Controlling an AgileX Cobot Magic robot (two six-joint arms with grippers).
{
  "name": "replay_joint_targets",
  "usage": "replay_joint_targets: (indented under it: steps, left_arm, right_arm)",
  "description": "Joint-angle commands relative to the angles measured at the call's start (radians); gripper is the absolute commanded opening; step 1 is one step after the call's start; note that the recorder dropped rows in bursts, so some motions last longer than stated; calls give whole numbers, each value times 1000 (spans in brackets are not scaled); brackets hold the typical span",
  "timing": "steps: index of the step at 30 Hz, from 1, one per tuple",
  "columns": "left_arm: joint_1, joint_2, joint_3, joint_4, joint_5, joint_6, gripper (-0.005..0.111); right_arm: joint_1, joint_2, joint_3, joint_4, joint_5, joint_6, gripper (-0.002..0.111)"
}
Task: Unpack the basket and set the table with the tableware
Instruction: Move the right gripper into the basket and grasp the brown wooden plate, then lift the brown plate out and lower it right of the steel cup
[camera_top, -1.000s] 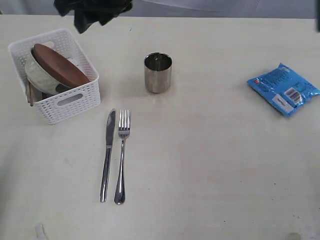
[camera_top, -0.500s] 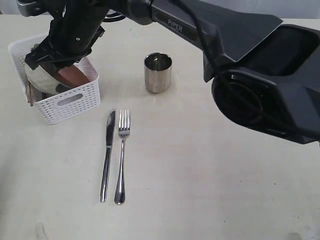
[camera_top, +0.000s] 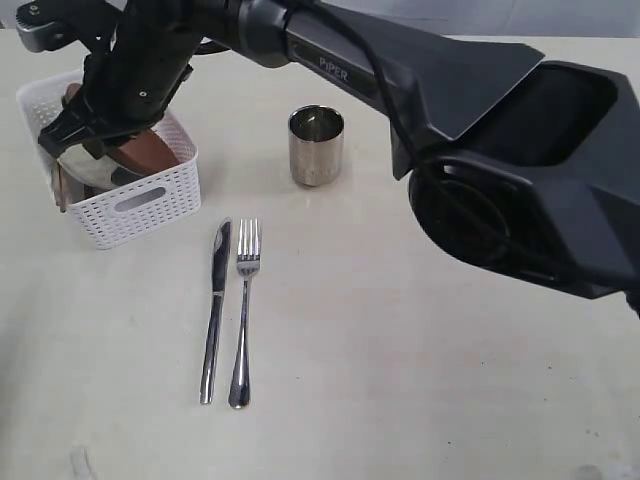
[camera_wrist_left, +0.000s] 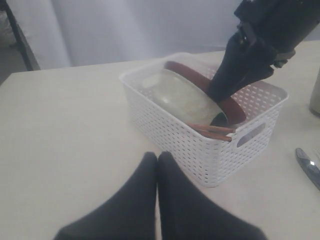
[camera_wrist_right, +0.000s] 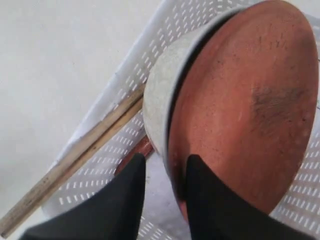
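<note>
Black right pincer stands half-open astride bowl and plate (left pincer closed).

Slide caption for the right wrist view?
Right claw astride the edges of the bowl and brown plate, inside the white basket.

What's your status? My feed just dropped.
Left gripper shut, clear of basket. Right gripper open, jaws astride bowl and plate edges inside basket. Nothing obstructing.

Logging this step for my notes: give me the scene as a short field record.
In basket: bowl, plate, chopsticks
On table: cup; knife and fork side by side
Right end effector: open, straddling bowl and plate edge
Left end effector: shut, empty, near basket
</note>
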Motion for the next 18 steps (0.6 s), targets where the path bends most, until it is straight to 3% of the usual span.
replay_joint_targets:
  steps: [1, 5, 10, 18]
  left_arm:
    - [-3, -4, 2, 0, -9, 1, 0]
    - [-3, -4, 2, 0, -9, 1, 0]
    - [-3, -4, 2, 0, -9, 1, 0]
    - [-3, -4, 2, 0, -9, 1, 0]
  right_arm:
    - [0, 1, -4, -4, -11, -16, 27]
    - [0, 10, -4, -9, -11, -16, 25]
    - [0, 11, -4, -9, -3, -35, 0]
    - [0, -17, -28, -30, 4, -69, -1]
